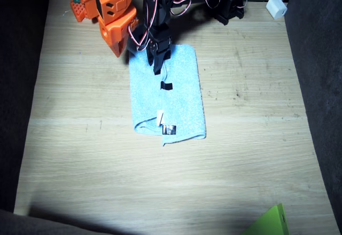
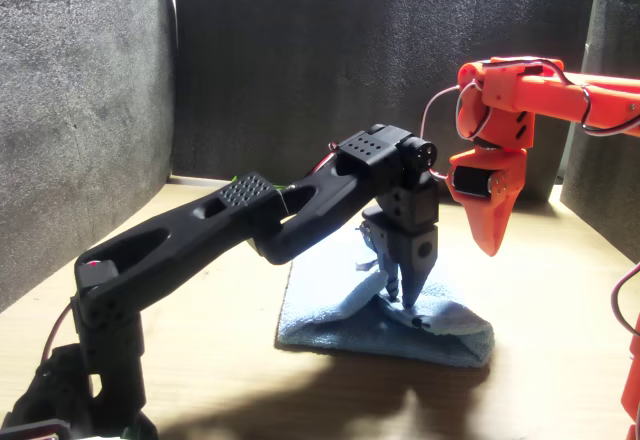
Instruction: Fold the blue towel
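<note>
Table: pale wood table [image 1: 80, 155], dark walls.
Left gripper [image 2: 405, 295]: pinched together on blue towel [image 1: 184, 93].
Right gripper [image 2: 490, 245]: hovering; open or closed unclear.
Risk: thin pinch could slip, undoing the fold.

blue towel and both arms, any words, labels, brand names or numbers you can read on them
None can be read.
White tag on the blue towel: too small to show any print.
Black tape marks: plain, no writing.
Left arm's gripper and right arm's gripper: no lettering visible in either view.
</note>
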Controlling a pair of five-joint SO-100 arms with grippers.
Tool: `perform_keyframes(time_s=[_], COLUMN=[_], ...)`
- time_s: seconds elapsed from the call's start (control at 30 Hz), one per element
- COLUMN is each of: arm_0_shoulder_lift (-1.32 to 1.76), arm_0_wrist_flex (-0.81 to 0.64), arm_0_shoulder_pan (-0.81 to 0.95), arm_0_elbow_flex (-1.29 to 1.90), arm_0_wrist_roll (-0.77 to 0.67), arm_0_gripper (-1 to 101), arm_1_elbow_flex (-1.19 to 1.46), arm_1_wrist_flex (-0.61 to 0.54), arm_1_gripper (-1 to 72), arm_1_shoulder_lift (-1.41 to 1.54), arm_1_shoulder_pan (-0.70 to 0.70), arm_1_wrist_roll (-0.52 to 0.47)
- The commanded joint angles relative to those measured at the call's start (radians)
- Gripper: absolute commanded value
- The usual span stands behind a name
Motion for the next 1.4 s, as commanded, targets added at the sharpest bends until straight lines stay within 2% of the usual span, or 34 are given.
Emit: perform_keyframes(time_s=[0.0,0.2,0.7,0.83,1.0,1.17,1.37], arm_0_shoulder_lift=[0.009,0.037,0.336,0.397,0.457,0.591,0.739], arm_0_wrist_flex=[0.006,-0.003,0.008,0.017,0.021,0.020,0.003], arm_0_shoulder_pan=[-0.026,-0.035,0.074,0.173,0.402,0.640,0.830], arm_0_elbow_flex=[-0.074,-0.144,-0.026,0.066,0.181,0.420,0.689], arm_0_wrist_roll=[0.072,0.172,0.199,0.117,-0.098,-0.256,-0.284], arm_0_gripper=[15,14,14,13,6,4,0], arm_1_elbow_flex=[0.011,0.011,0.011,0.011,0.020,0.199,0.471], arm_1_wrist_flex=[-0.011,-0.015,0.031,0.031,0.026,-0.103,-0.291], arm_1_gripper=[2.5,2.5,2.2,0.0,0.0,0.0,0.0], arm_1_shoulder_lift=[0.006,-0.020,0.095,0.138,0.236,0.416,0.634], arm_1_shoulder_pan=[0.020,0.029,-0.006,-0.035,-0.117,-0.210,-0.265], arm_1_wrist_roll=[0.012,0.015,0.014,0.017,0.031,0.025,0.028])
